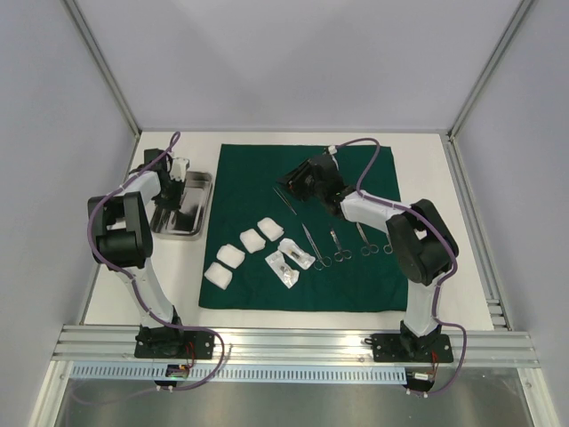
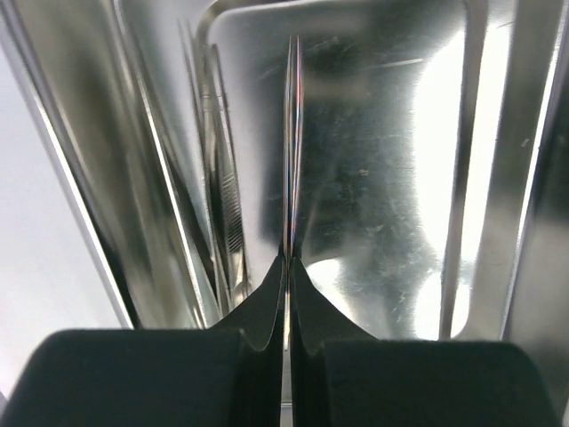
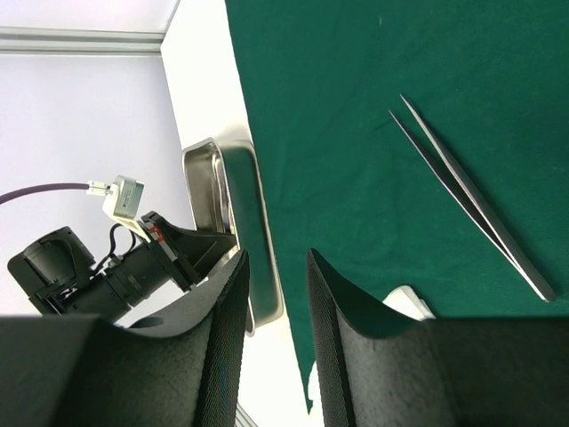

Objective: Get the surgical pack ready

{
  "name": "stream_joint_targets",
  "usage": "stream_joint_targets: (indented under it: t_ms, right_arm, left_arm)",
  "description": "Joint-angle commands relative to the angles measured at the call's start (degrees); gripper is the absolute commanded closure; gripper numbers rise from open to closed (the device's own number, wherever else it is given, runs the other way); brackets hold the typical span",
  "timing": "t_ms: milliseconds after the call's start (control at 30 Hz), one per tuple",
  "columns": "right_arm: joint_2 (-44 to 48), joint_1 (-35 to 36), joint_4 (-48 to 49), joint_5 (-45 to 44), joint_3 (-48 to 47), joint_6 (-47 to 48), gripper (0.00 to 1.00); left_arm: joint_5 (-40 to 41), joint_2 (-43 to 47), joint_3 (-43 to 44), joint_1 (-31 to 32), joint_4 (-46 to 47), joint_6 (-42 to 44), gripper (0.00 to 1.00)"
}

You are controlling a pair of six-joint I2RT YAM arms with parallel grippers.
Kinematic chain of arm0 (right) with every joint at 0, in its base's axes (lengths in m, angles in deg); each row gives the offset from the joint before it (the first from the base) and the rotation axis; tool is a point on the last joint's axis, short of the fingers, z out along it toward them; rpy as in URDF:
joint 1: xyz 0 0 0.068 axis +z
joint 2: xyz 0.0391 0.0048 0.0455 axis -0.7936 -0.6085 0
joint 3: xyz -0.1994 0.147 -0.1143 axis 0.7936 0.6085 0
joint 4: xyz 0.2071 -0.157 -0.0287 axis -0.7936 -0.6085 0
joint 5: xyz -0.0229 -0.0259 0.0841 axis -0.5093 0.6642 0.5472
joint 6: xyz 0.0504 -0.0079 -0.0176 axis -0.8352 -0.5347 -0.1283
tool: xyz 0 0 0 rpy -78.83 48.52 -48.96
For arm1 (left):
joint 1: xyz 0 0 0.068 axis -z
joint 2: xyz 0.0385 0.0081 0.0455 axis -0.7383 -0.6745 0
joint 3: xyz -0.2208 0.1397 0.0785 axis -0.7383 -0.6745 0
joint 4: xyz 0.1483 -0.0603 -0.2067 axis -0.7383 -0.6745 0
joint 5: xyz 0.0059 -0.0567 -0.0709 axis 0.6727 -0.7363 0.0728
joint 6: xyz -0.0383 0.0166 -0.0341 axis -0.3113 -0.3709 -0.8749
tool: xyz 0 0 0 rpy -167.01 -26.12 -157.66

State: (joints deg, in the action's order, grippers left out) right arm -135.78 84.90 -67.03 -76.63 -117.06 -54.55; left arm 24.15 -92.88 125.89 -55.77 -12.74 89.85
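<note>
The dark green cloth [image 1: 302, 285] lies flat mid-table. On it are several white gauze squares [image 1: 242, 249], two clear packets [image 1: 288, 260], tweezers [image 1: 284, 197] and a row of slim scissor-like instruments [image 1: 342, 244]. The steel tray [image 1: 197, 189] stands left of the cloth. My left gripper [image 1: 174, 190] reaches down into the tray [image 2: 391, 178]; its jaws are shut, tips [image 2: 290, 260] at the mirror-like floor, with a slim ribbed instrument [image 2: 224, 200] lying beside them. My right gripper [image 1: 300, 183] hovers over the cloth's far part, open and empty [image 3: 276, 267], with the tweezers [image 3: 471, 200] just on its near side.
Aluminium posts and grey walls close in the table on three sides. A rail runs along the near edge by the arm bases. In the right wrist view the tray [image 3: 240, 205] and the left arm's wrist [image 3: 133, 267] show beyond the cloth's edge [image 3: 267, 178].
</note>
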Motion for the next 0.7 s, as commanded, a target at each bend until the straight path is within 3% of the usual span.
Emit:
stream_joint_targets:
  t_ms: [0,267,500,667]
  right_arm:
    - [3.34,-0.21,0.99,-0.25,0.45,2.10,0.66]
    - [3.08,-0.21,-1.82,-1.92,0.10,5.70,0.66]
    - [1.50,-0.13,-16.30,-9.46,-7.54,19.31,0.65]
    - [-1.57,-0.13,-23.26,-10.45,-15.18,31.97,0.65]
  left_arm:
    - [1.81,0.83,0.16,-1.22,1.02,-1.95,1.00]
    - [1.20,0.92,0.25,-1.75,1.02,-2.04,1.00]
    - [-1.09,2.15,0.16,-1.75,0.75,-1.86,0.81]
    - [-1.09,4.08,0.08,-1.75,0.75,-1.34,0.76]
